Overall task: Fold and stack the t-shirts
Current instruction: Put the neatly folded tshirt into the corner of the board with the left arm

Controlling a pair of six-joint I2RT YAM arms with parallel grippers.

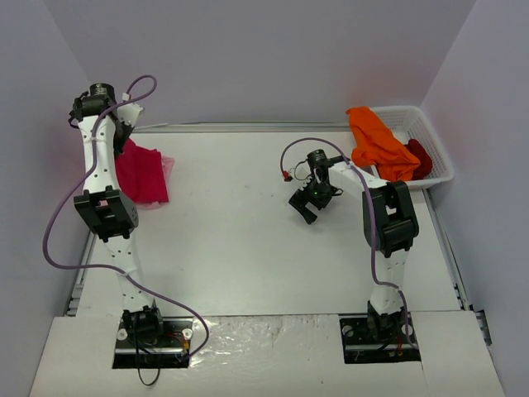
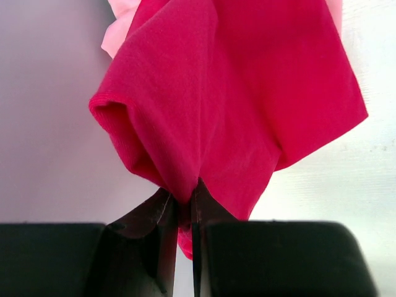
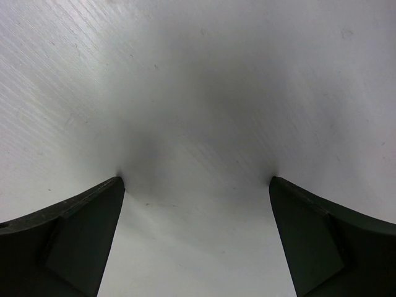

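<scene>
With both bases at the near edge, the right arm (image 1: 388,219) was the free one. The right jaws stood wide apart and empty, tipped down over bare counter (image 1: 248,273) around mid-depth. Its wrist view showed only white surface between them.

Further back on the left, the left arm (image 1: 103,215) reached up along the wall. The left jaws were clamped together on a pinch of the crimson shirt (image 2: 247,93). The shirt hung bunched from that pinch, with its lower part draped on the counter at far left. Its long axis ran roughly far-to-near, with the grip at the far end.

My read is that the next move is letting it go. The shirt lay well to the left of the right jaws, so the left arm was much the nearer. The right arm would have to cross the counter for a second corner. Nothing lay on the counter between them, but the left arm's own links crowded that side.

A pale pink shirt (image 1: 169,161) peeked out beside the crimson one. I couldn't tell whether it was under or behind.

At far right was a white basket (image 1: 434,132). An orange shirt (image 1: 376,145) was draped over its rim and a dark red shirt (image 1: 421,157) sat inside. Both were well apart from either jaws.
</scene>
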